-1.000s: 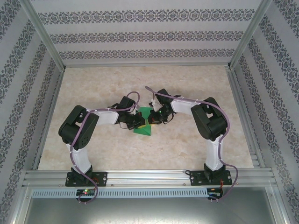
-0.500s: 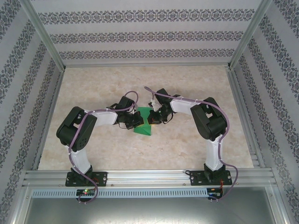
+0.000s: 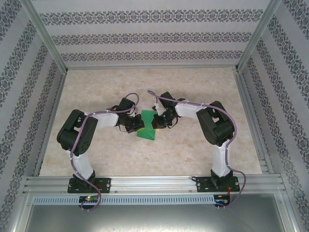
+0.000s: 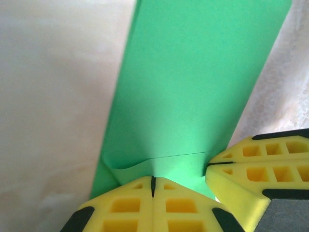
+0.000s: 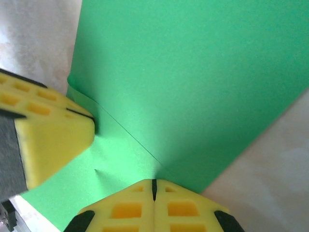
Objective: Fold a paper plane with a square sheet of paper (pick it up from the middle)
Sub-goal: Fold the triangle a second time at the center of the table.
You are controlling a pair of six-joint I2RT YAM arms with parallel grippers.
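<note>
From above, both arms reach inward with elbows bowed out to the sides, and their wrists meet over the middle of the marbled table (image 3: 203,154). The left gripper (image 3: 138,126) and right gripper (image 3: 155,122) sit nose to nose on the green paper (image 3: 147,134), which lies there as a small folded shape with its near end broad and slanting. Compared with a second ago, the left arm has swung its elbow further out and carried its wrist a little outward, so more of the paper's far end shows. Seen from the left wrist, the left gripper (image 4: 152,180) has its yellow fingers (image 4: 181,208) pressed together, pressing down on the fold of the green paper (image 4: 193,87). The right gripper (image 4: 208,165) presses on the same fold just beside it, jaws together. The sheet runs away as a long smooth band with one faint crease across it. At the right wrist, the right gripper (image 5: 154,181) is likewise pressed down on the green paper (image 5: 203,72), the left gripper (image 5: 92,126) close at its side, a slanting fold line between them.
</note>
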